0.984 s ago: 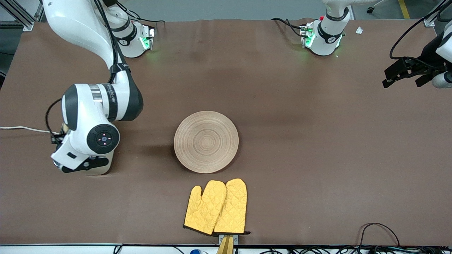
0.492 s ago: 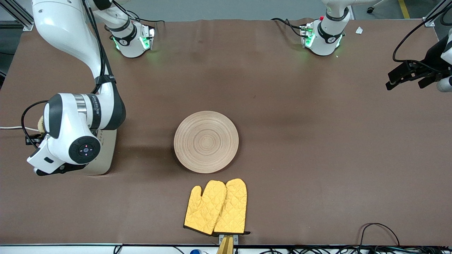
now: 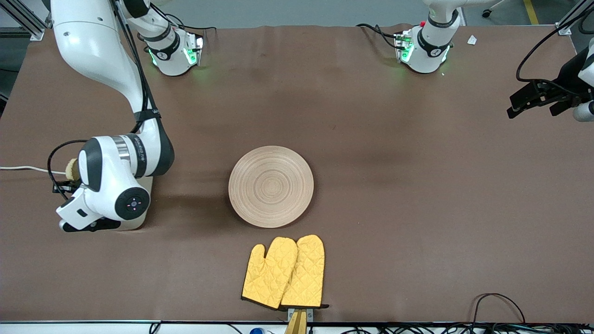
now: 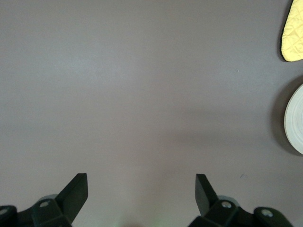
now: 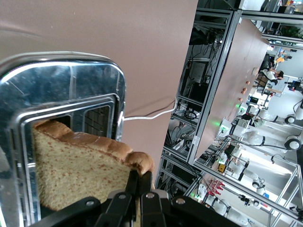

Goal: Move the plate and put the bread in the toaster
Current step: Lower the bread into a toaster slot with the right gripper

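Observation:
The toaster (image 3: 146,183) stands at the right arm's end of the table, mostly hidden under the right arm's wrist. In the right wrist view its chrome top (image 5: 71,90) and slots show. My right gripper (image 5: 140,178) is shut on the crust of the bread (image 5: 71,170) and holds it at a toaster slot. A bit of the bread (image 3: 71,169) shows in the front view. The wooden plate (image 3: 271,186) lies mid-table, with nothing on it. My left gripper (image 3: 532,111) waits open and empty over bare table at the left arm's end (image 4: 140,182).
Two yellow oven mitts (image 3: 284,272) lie nearer to the front camera than the plate. The toaster's white cord (image 3: 23,168) runs off the table's end. The plate's edge (image 4: 296,120) and a mitt (image 4: 293,33) show in the left wrist view.
The right arm swung with the bread toward the table's end, then came partly back over the toaster. The left gripper drifted slightly toward its table end. The plate has not moved.

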